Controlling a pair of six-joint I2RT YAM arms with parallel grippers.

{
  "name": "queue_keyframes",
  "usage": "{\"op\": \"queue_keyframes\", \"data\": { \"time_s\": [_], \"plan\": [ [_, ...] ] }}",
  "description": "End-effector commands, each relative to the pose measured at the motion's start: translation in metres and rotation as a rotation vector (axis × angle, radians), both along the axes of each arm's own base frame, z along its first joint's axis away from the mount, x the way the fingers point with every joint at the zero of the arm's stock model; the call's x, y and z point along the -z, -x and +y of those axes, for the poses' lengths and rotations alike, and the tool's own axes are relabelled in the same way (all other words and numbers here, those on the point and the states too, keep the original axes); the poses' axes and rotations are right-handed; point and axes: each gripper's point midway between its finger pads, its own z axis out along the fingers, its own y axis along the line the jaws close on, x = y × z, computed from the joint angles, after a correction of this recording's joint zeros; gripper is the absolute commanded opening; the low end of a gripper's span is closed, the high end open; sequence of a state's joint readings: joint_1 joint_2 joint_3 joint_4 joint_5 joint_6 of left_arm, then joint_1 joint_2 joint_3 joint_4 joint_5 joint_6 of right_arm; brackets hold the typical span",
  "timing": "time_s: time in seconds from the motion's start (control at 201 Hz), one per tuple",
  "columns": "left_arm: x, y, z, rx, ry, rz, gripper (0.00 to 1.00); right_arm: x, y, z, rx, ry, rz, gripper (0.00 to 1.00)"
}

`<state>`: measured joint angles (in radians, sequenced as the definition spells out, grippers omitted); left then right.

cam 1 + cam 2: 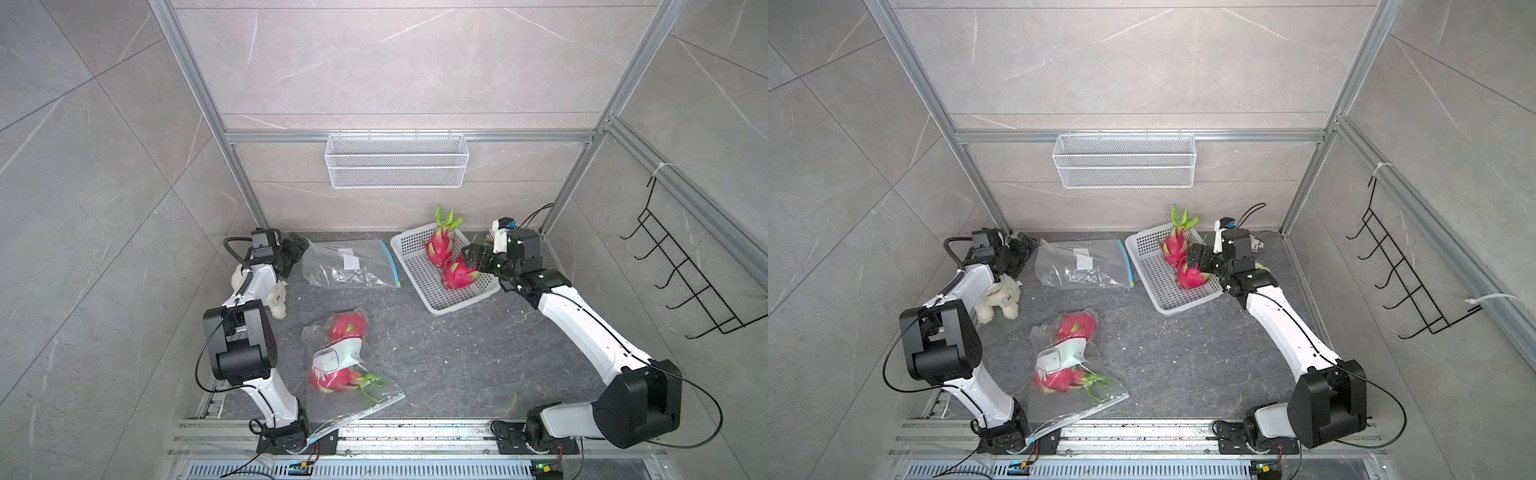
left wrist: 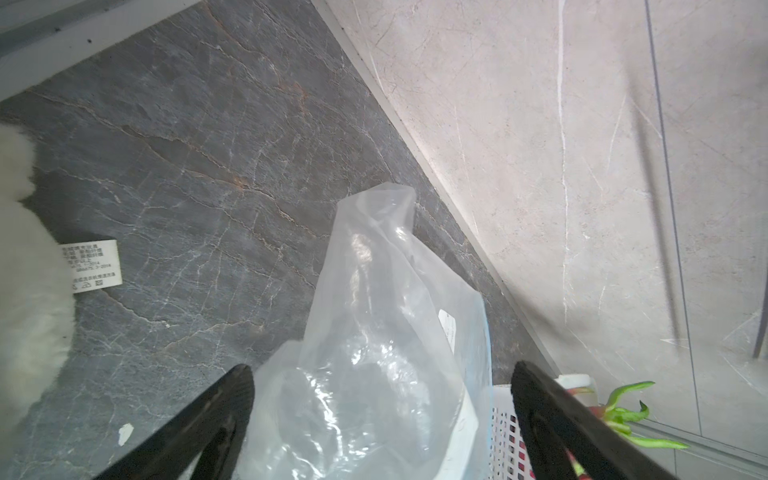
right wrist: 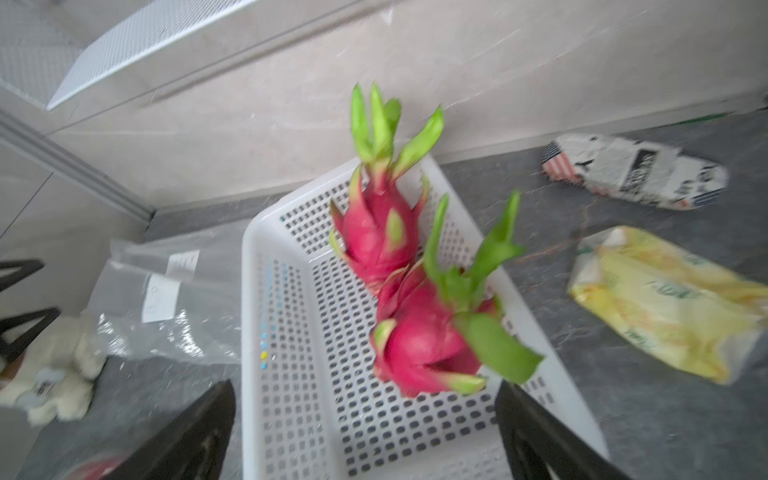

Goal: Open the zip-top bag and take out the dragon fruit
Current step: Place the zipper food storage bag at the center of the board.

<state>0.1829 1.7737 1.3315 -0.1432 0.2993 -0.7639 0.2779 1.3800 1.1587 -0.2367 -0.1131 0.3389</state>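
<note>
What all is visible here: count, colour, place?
basket: one, white, rear right
loose dragon fruit: two, magenta, in basket
bagged dragon fruit: two, magenta, near bag
near bag: one, clear, front
far bag: one, clear, rear centre
plush toy: one, cream, far left
mesh shelf: one, white, back wall
hook rack: one, black, right wall
packets: two, yellow and printed, beside basket
left gripper: one, black, open, at far bag
right gripper: one, black, open, over basket

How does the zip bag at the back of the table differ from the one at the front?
The back bag is empty and slack; the front bag bulges with two dragon fruits. The back bag bears a small white label; the front bag bears a large white printed patch. Both are clear plastic.
</note>
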Motion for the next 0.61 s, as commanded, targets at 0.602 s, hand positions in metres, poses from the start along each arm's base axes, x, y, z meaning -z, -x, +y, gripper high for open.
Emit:
{"op": "queue_keyframes", "data": {
  "time_s": [0.602],
  "plan": [
    [-0.028,0.106,-0.032,0.124,0.043,-0.049,1.0,0.122,0.243,0.269,-0.918,0.01,0.199,0.88]
  ]
}}
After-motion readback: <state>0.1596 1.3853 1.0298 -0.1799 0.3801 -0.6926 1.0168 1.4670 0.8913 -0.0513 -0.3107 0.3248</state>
